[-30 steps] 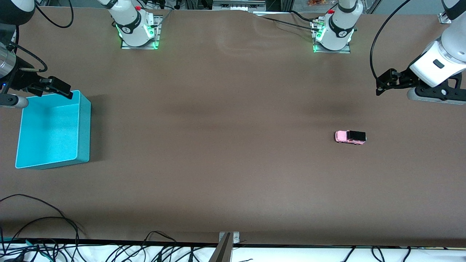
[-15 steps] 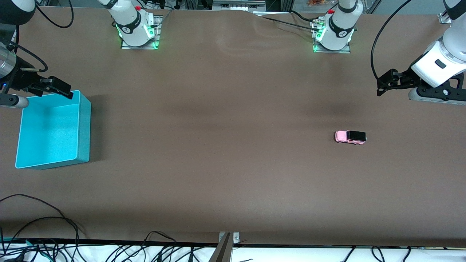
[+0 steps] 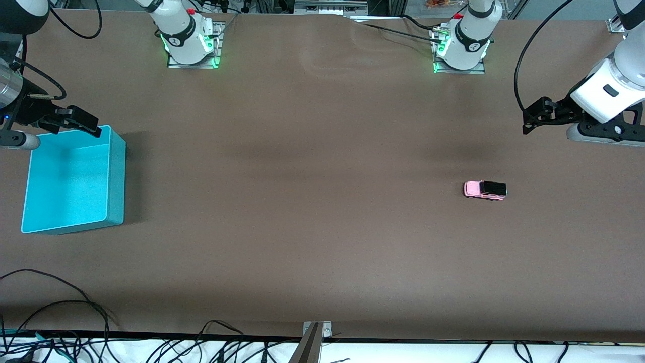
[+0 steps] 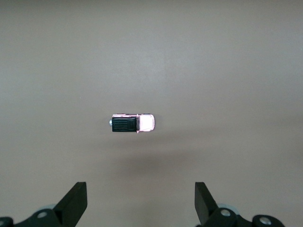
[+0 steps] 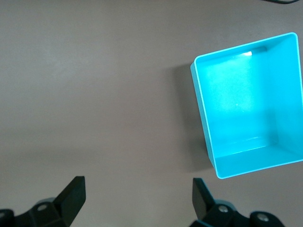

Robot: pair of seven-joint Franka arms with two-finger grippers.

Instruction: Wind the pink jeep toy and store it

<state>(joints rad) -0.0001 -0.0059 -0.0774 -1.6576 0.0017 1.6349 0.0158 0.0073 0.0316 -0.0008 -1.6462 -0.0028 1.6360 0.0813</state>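
Left gripper [image 3: 529, 118] hangs over bare table toward left arm's end, fingers [image 4: 75, 202] spread wide, nothing between them. Pink jeep toy [image 3: 485, 189] sits upright on brown table [image 3: 312, 212], near that gripper, nearer front camera than left arm's base.

Right gripper [image 3: 83, 122] hovers high over bare table beside turquoise bin [image 3: 117, 171] at right arm's end, fingers [image 5: 73, 195] spread wide, holding nothing. Bin well apart from jeep.

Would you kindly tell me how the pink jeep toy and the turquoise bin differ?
The pink jeep toy is tiny, pink and black; the turquoise bin is far larger and one colour. The jeep lies toward the left arm's end of the table, the bin toward the right arm's end. Both rest on the table, untouched.
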